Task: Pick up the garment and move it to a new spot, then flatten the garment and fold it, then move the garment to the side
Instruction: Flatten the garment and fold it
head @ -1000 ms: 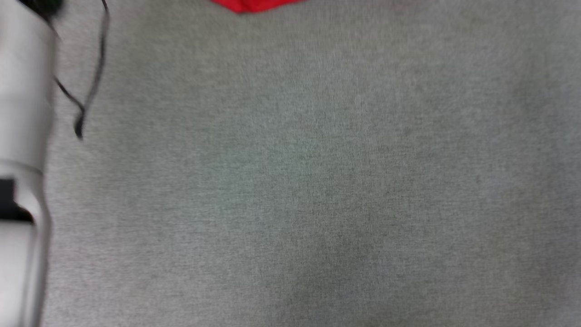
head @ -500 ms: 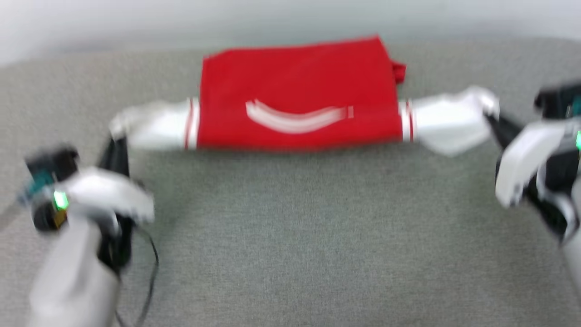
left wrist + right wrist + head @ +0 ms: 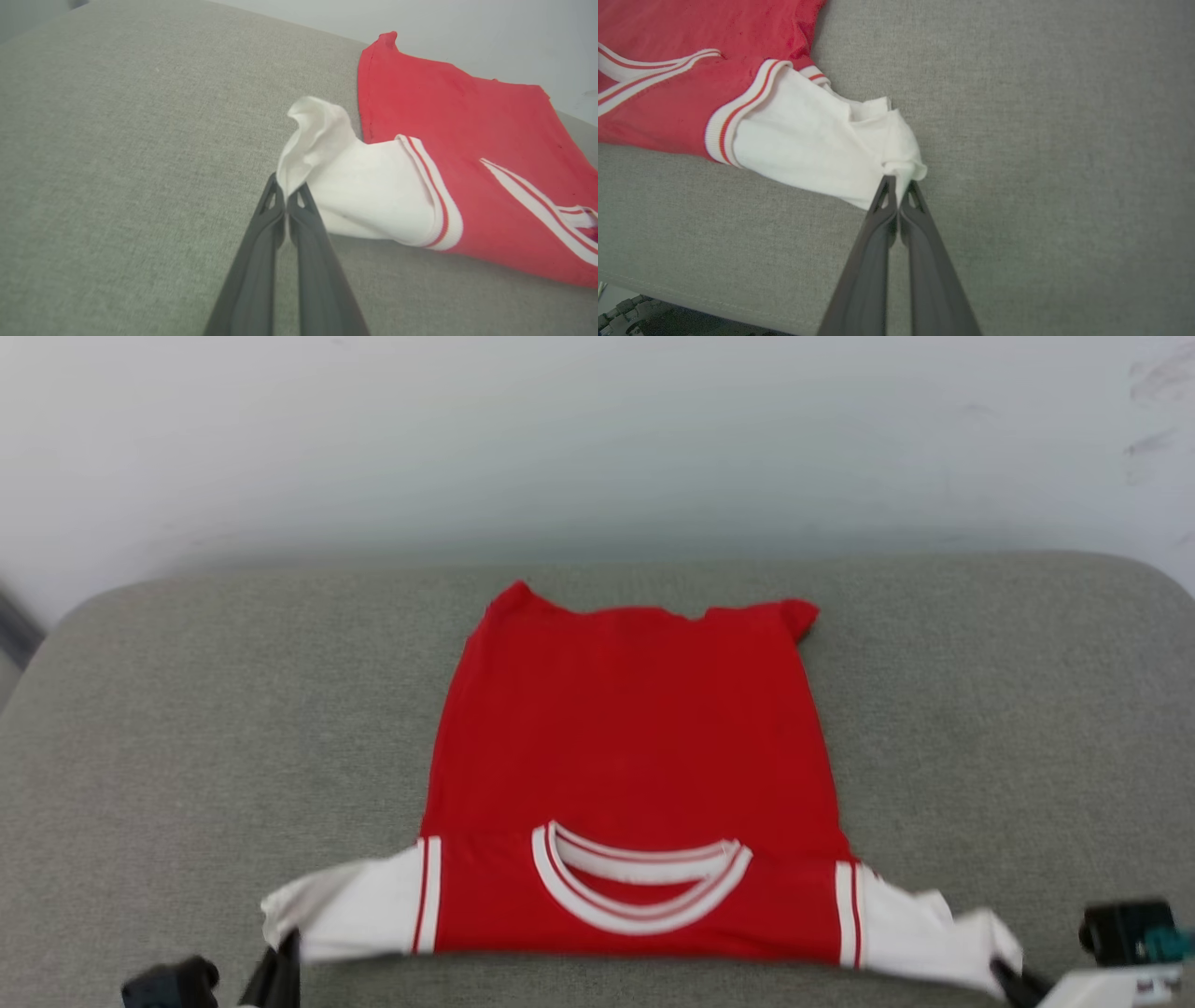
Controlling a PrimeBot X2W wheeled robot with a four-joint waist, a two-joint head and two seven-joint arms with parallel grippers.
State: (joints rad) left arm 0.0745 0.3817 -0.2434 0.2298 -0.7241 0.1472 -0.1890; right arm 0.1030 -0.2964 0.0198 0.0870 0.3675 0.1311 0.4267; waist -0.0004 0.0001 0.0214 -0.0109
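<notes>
The garment, red with white sleeves and a red-and-white striped collar, lies spread on the grey cushion, collar toward me and hem at the far side. My left gripper is shut on the tip of one white sleeve; its fingers show at the head view's bottom left. My right gripper is shut on the tip of the other white sleeve, at the bottom right of the head view. Both sleeves are pulled outward. The printed letters are hidden.
The grey padded surface has rounded far corners and ends at a pale wall. Its near edge runs close under the right sleeve, with a dark object on the floor below. Bare cushion extends on both sides of the garment.
The head camera has tilted up, so the whole garment and the wall are now in view. Both grippers stay shut on the sleeve tips.
</notes>
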